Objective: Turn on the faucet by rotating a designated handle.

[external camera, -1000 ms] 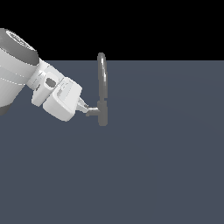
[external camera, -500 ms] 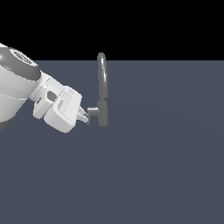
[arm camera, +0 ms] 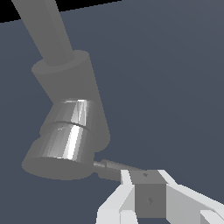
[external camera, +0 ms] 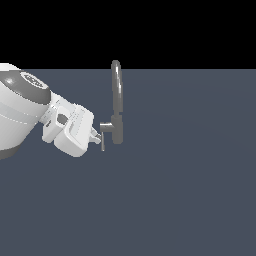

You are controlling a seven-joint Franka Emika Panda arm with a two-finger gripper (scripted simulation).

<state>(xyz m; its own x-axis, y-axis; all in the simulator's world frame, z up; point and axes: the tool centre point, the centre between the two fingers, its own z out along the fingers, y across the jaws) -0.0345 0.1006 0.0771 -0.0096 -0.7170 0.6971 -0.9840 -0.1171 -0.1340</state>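
The faucet (external camera: pixel 117 131) is a small grey tap with a tall arched spout (external camera: pixel 116 85). From its body a short stub runs toward the exterior view's left and carries the handle (external camera: pixel 103 138), a thin flat lever hanging downward. My gripper (external camera: pixel 96 137) sits just to the exterior view's left of the lever, fingers together and tips touching it. In the wrist view the faucet body (arm camera: pixel 72 96) and its shiny stub (arm camera: pixel 65 142) fill the frame. There the thin handle (arm camera: pixel 111 168) reaches my shut gripper (arm camera: pixel 148 186), which rests against its end.
A flat dark grey-blue floor (external camera: pixel 190 190) spreads all around the faucet. My bulky white arm (external camera: pixel 25 110) fills the exterior view's left side. Nothing else stands nearby.
My gripper has moved down. The handle has swung with it, from pointing roughly toward the exterior view's camera to hanging downward.
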